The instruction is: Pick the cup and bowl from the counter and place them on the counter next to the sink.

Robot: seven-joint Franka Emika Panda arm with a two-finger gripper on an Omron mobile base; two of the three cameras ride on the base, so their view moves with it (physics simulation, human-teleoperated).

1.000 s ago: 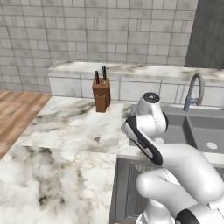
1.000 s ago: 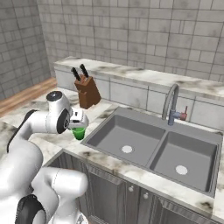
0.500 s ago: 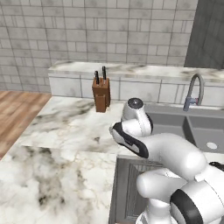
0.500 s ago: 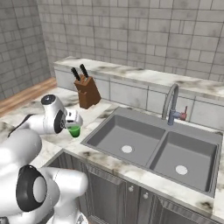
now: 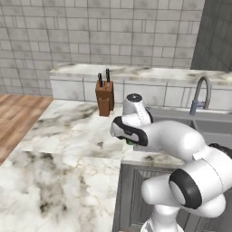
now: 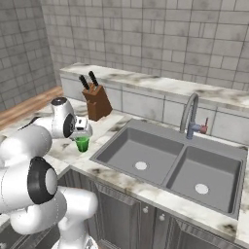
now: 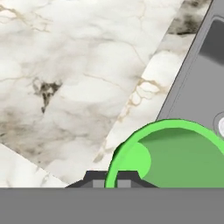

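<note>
Hanging just over the counter (image 6: 104,127) left of the sink (image 6: 170,165), the gripper (image 6: 81,137) is clamped on the cup (image 6: 81,143), near the knife block (image 6: 96,103)

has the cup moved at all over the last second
Yes. In the right base view the cup has gone slightly up and away from the sink, toward the counter left of the basin.

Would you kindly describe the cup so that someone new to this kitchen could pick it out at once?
Start at the grey double sink and go to the marble counter at its left edge. There the gripper holds the cup, in front of the knife block: a small, handleless, bright green tumbler, the only green thing.
</note>
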